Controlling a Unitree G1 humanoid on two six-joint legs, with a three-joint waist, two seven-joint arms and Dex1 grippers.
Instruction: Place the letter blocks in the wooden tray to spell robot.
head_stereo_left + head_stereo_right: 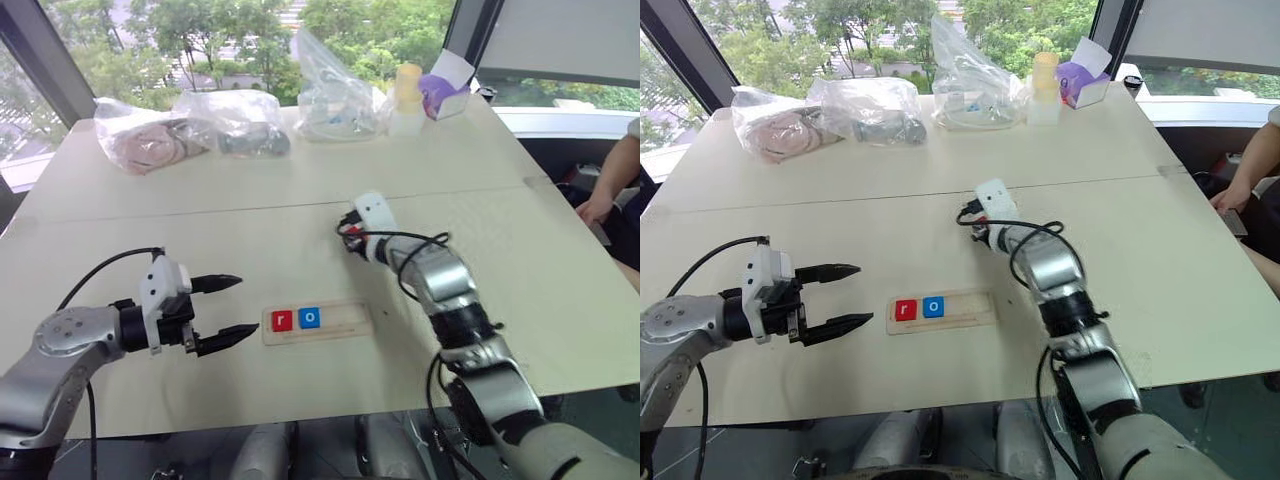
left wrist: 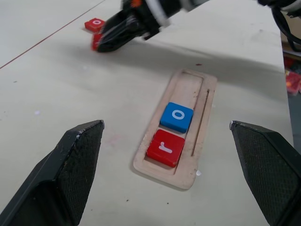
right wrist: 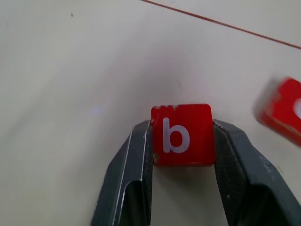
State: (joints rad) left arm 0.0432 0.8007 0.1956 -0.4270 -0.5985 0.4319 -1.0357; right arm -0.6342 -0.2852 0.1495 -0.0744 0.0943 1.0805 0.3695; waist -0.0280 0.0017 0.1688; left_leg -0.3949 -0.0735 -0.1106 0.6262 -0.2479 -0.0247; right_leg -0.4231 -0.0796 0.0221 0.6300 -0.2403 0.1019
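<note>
The wooden tray [image 1: 346, 319] lies near the table's front edge, with a red r block [image 1: 281, 320] and a blue o block [image 1: 309, 318] side by side at its left end. My right gripper [image 1: 347, 238] is just beyond the tray, shut on a red b block [image 3: 182, 134] that it holds between its fingers just over the tabletop. A red o block [image 2: 95, 23] lies on the table close beyond it. My left gripper [image 1: 232, 310] hovers to the left of the tray, open with nothing between its fingers.
Clear plastic bags [image 1: 240, 122] with items inside line the far side of the table, beside a pale yellow cup stack [image 1: 407, 95] and a purple box [image 1: 445, 95]. A person's arm [image 1: 612, 180] shows at the right edge. A seam [image 1: 200, 212] crosses the tabletop.
</note>
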